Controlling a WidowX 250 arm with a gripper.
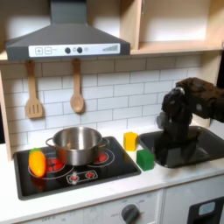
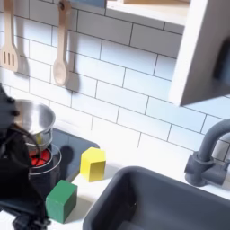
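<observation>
Black gripper [image 1: 171, 131], jaws' state we cannot tell, hovering over the counter's front edge in the first exterior view; nearest, a green block [image 1: 145, 158] and a yellow block [image 1: 130, 141] on the counter beside the steel pot [image 1: 77, 144]. We advise descending squarely, keeping off the sink rim.

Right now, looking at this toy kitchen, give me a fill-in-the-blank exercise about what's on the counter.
1. The silver pot stands on the ____.
2. In the first exterior view, the block lying nearer the counter's front edge than the yellow block is coloured ____.
3. The spatula and spoon hanging on the tiled wall are made of ____.
4. The gripper hangs over the ____.

Missing words: stove; green; wood; counter's front edge
</observation>
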